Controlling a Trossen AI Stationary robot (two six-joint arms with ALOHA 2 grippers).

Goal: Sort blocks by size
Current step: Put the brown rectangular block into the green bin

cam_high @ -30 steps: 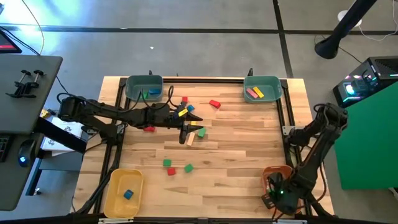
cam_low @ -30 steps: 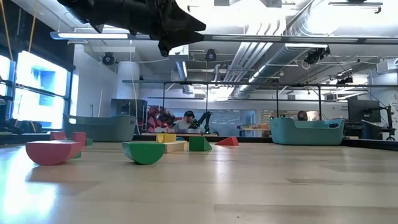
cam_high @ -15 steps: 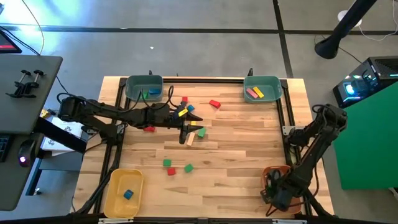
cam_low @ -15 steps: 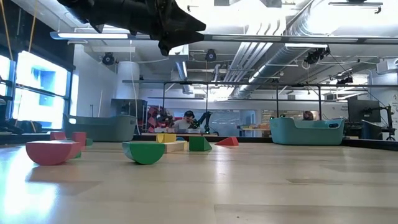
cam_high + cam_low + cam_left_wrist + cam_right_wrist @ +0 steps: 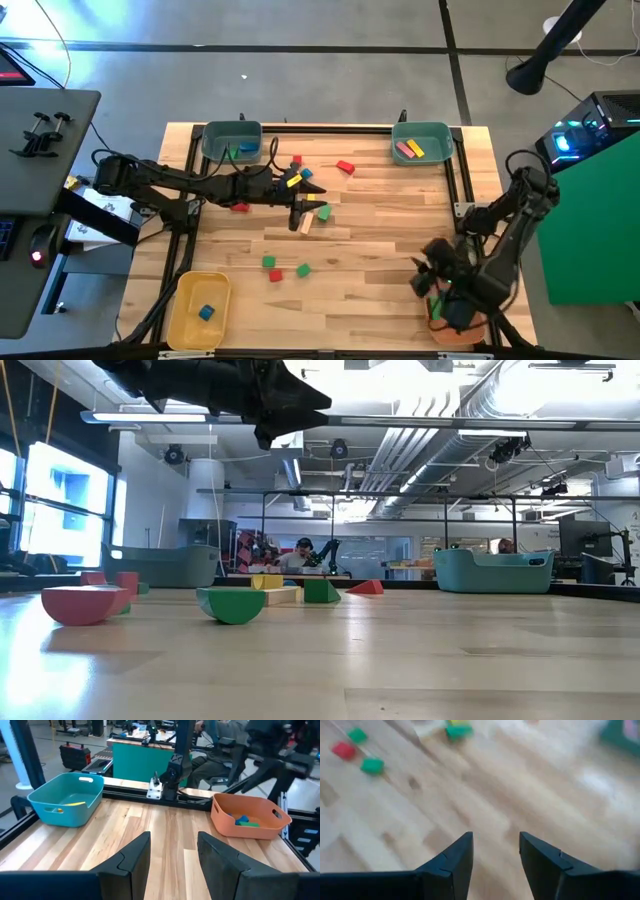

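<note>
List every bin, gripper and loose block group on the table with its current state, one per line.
left gripper: open, empty, held above the table's middle.
right gripper: open, empty, beside the orange bin.
orange bin: upright, holds a blue and a green block.
yellow bin: upright, holds one blue block.
left teal bin: upright, blue block inside.
right teal bin: upright, pink and yellow blocks inside.
loose blocks: scattered on the table, unsorted.

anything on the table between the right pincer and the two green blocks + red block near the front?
Nothing: in the high view only bare wood separates the right pincer from the small red wooden block and its green neighbours.
</note>
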